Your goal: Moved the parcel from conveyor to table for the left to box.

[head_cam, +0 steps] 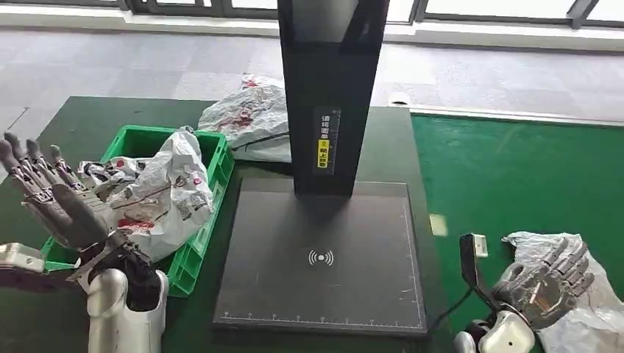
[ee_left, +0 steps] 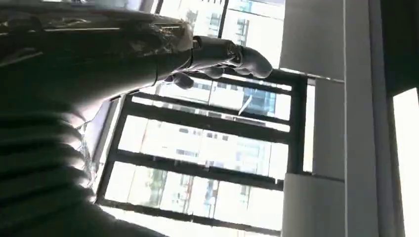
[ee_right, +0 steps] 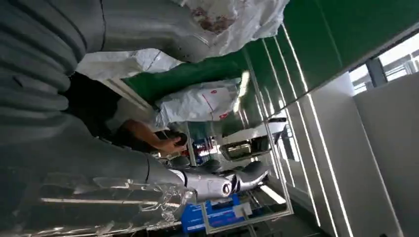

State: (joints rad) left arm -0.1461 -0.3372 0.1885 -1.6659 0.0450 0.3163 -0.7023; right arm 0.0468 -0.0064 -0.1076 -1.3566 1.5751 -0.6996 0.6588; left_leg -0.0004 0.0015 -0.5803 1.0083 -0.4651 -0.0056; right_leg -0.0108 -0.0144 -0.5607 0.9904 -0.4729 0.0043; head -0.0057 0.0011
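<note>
A white plastic parcel lies on the green conveyor at the lower right. My right hand rests on top of it, fingers loosely bent. In the right wrist view the parcel lies against the thumb side, and the fingers stand well apart from it with nothing between. My left hand is raised at the left beside the green crate, fingers spread and holding nothing. The crate holds white parcels. The left wrist view looks past that hand's fingers at windows.
A black scanner stand with a flat base plate occupies the table's middle. Another white parcel lies behind the crate. A small black bracket stands by my right wrist. Farther along the conveyor are another parcel and a person's hand.
</note>
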